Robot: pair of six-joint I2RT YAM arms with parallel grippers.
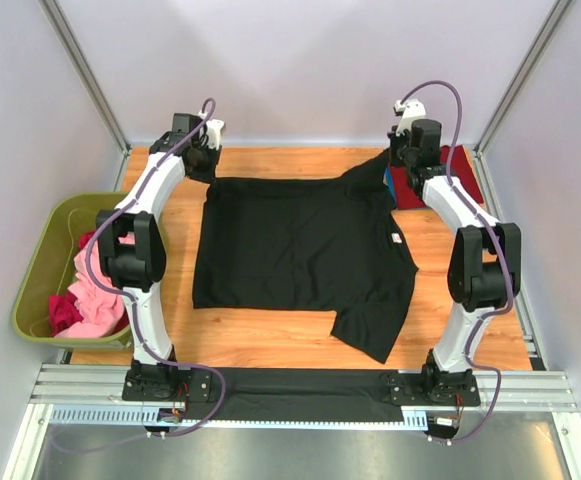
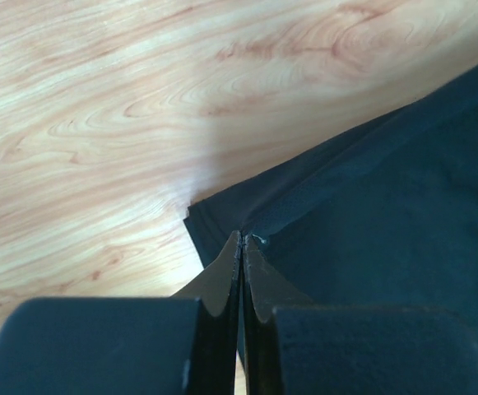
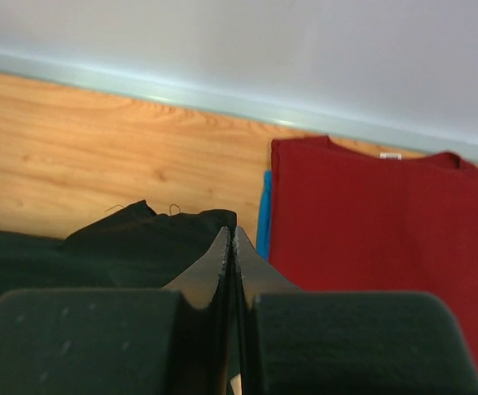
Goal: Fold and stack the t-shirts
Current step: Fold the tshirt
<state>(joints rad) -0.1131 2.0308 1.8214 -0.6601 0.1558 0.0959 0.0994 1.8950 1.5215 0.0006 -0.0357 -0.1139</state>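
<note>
Left gripper [image 2: 240, 243] clenched on far-left corner of black t-shirt [image 1: 300, 250] — right gripper [image 3: 233, 239] clenched on its far sleeve; cloth spread flat on table [image 1: 270, 345], dark red t-shirt [image 3: 387, 239] just beside.

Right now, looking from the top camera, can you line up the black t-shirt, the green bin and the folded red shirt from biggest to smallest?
1. black cloth t-shirt, spread out flat
2. olive-green plastic bin
3. folded dark red shirt, clearly the smallest, though the right arm hides part of it
</note>
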